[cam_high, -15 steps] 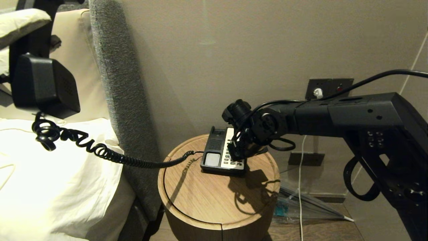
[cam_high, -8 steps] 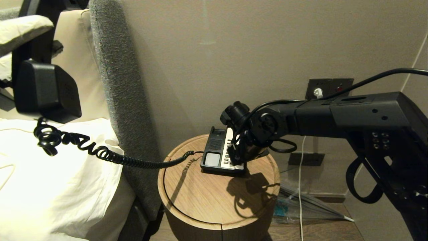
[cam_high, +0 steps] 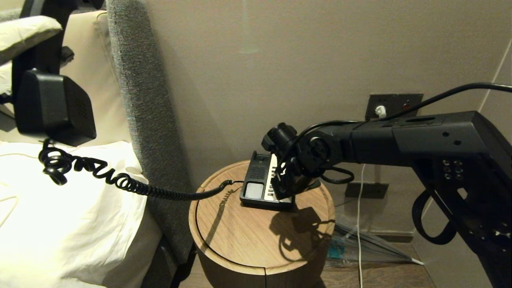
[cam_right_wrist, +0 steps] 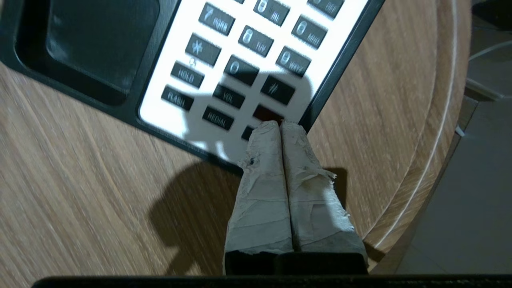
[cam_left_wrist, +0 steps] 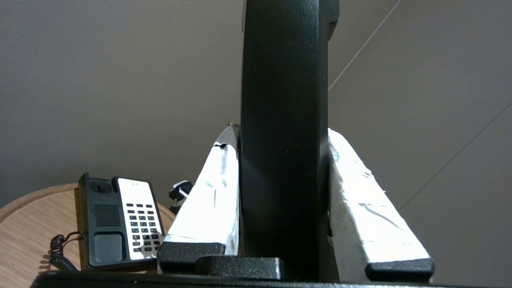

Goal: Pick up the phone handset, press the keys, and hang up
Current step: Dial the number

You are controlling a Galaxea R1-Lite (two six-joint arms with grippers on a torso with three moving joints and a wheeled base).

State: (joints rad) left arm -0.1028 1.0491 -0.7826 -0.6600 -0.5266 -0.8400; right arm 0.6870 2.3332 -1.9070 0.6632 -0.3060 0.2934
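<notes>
Right gripper (cam_right_wrist: 280, 125), fingers pressed together, tips on the keypad's lower corner of the phone base (cam_high: 260, 182), centre frame. Left gripper (cam_left_wrist: 280, 168) clamps the handset (cam_high: 54, 106), upper left.

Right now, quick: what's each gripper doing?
Left gripper: shut on the phone handset, held up over the bed, off the phone base.
Right gripper: shut, empty, fingertips together at the keypad's lower keys.
</notes>
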